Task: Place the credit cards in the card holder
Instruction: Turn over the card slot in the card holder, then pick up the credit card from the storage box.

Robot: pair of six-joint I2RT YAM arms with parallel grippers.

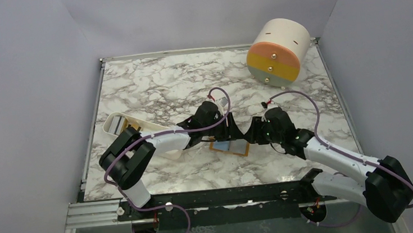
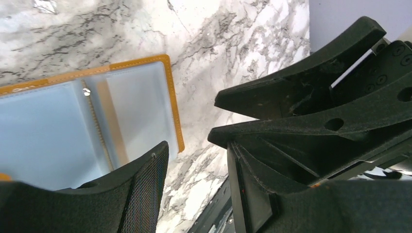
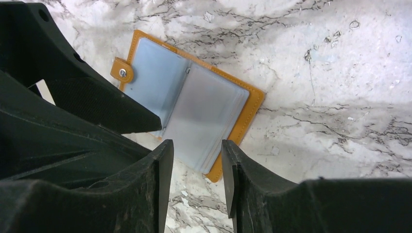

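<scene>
Pale lavender walls close in a marble-patterned table point(image 1: 151, 87). Two black-and-white arms reach in from its near edge: the left arm point(image 1: 161, 140) from 7 o'clock and the right arm point(image 1: 331, 153) from 5 o'clock. They meet just short of the table's centre.

At 1 o'clock, in the far corner, a big cream-and-orange drum point(image 1: 276, 53) lies on its side, its flat face turned toward the arms. At 9 o'clock a white oblong tray point(image 1: 111, 120) sits beside the left arm's elbow.

The card holder point(image 1: 230, 147) lies flat on the marble, a little toward 6 o'clock from the centre. It is opened wide, with its blue-grey clear sleeves facing up and its orange-tan border showing all round.

The left gripper point(image 2: 197, 160) stands spread with only marble in the gap. In the right wrist view one of its fingers overlaps the sleeve on the snap side, though I cannot tell whether it touches. The right gripper point(image 3: 195, 150) is also parted and holds nothing, hanging over the card holder's near edge.

The credit cards point(image 1: 131, 124) show as a golden-orange patch beside a grey one inside the tray, too small to make out further. The snap stud point(image 3: 123, 73) sits on a small tab at the card holder's outer edge.
</scene>
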